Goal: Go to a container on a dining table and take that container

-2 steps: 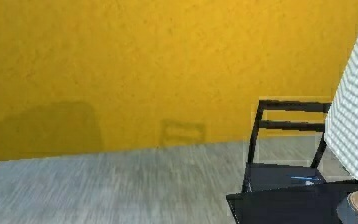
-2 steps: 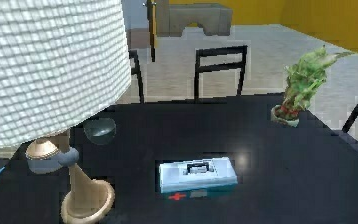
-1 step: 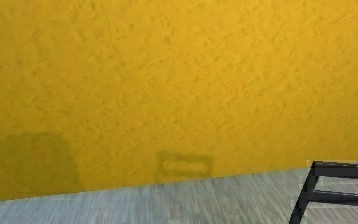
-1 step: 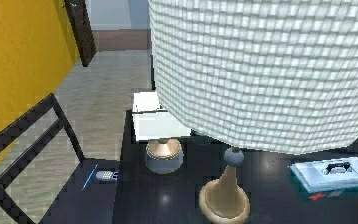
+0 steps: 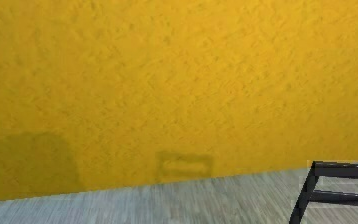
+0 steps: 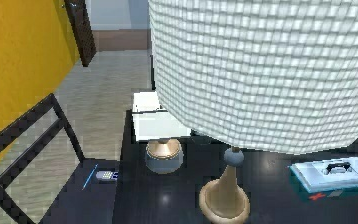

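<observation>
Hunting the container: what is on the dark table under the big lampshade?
A wooden lamp base, a smaller lamp and a flat pale box; the lampshade hides the table beyond.

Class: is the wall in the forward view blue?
No, the wall is yellow all the way across.
</observation>
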